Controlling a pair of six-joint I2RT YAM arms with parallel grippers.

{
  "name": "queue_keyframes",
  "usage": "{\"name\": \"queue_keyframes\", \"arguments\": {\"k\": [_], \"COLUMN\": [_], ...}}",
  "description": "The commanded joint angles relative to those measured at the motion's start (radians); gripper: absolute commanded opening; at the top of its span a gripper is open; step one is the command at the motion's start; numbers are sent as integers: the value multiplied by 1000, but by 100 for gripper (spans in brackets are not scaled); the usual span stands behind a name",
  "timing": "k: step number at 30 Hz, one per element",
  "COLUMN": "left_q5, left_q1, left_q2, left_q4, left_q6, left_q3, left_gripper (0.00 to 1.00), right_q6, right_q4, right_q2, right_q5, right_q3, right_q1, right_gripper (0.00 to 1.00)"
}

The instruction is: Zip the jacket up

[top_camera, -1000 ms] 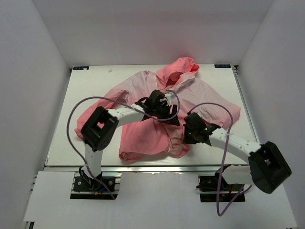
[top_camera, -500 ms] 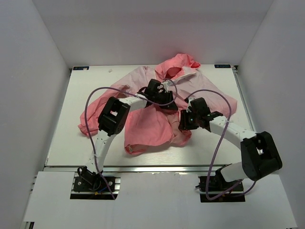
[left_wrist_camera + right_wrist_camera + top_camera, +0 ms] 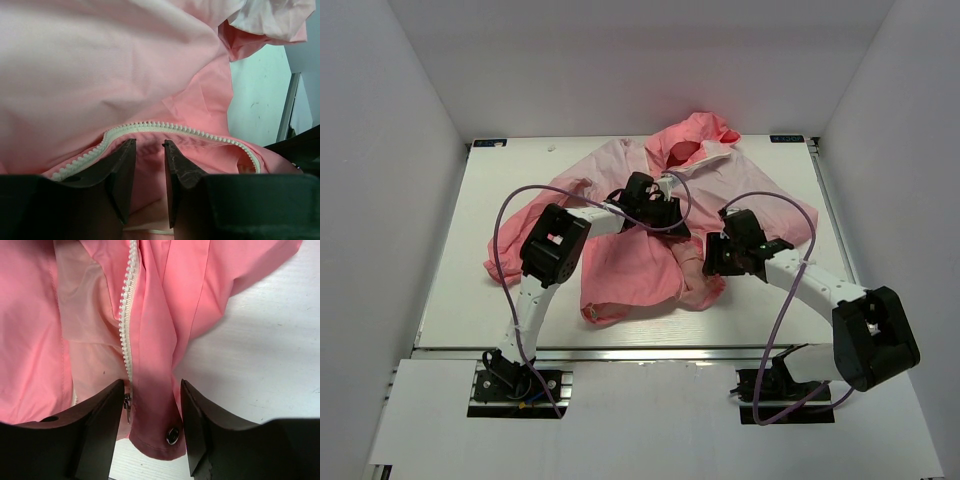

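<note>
**Ana:** What's different from a second ago?

**Ben:** The right tool (image 3: 152, 382) has let go. It was clamped shut. Now its jaws stand apart on either side of the bottom hem corner. The flap with the snap button (image 3: 173, 435) lies loose between them, and the slider (image 3: 128, 407) sits just beside the jaw at the lower left of that wrist view.

**Ana:** And the left tool (image 3: 149, 142)?

**Ben:** Its jaws have drawn in. Pink cloth shows in the narrow gap just under the zipper (image 3: 165, 127), but I can't tell whether it's actually pinched.

**Ana:** So where does that leave the zipping?

**Ben:** Not started, I'd say. With the hem released, that end wants a fresh hold before the slider can run.

**Ana:** Where's the jacket (image 3: 620, 265) now?

**Ben:** In the middle of the counter (image 3: 500, 290), dragged a little toward the top of the overhead view. The hood (image 3: 695, 135) is at the top centre and the hem is toward the bottom. It's thin and rumpled, deep coral fading to pale pink, with white zipper teeth and paler lining showing beside them.
</note>
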Motion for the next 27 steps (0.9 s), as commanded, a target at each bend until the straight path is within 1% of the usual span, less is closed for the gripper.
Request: {"name": "queue_keyframes", "arguments": {"k": [1, 5, 11, 13, 18, 23, 26, 27], "left_q5": [-7, -27, -25, -22, -22, -25, -27, -27], "left_q1": [3, 3, 3, 3, 3, 3, 3, 3], "left_q2": [-41, -37, -38, -38, -44, -50, -55, -56], "left_q4": [-67, -99, -102, -104, -105, -104, -101, -99], "left_q6": [54, 65, 65, 66, 68, 68, 68, 68], "left_q3": [-20, -6, 0, -1, -6, -15, -18, -17], "left_gripper": [40, 39, 38, 38, 37, 36, 35, 35], "right_q6": [-4, -9, -9, -4, 7, 14, 14, 16], "right_q4": [-30, -65, -94, -102, -74, -14, -7, -7], "right_q2": [-34, -46, -71, -69, -43, -11, 6, 6], "right_q5": [3, -67, -96, -98, -84, -105, -118, -118], "right_q3": [49, 35, 24, 18, 0, -9, -9, -12], "right_q1": [-6, -4, -6, -6, -9, -7, -7, -7], "right_gripper": [54, 53, 50, 48, 47, 45, 40, 31]}}
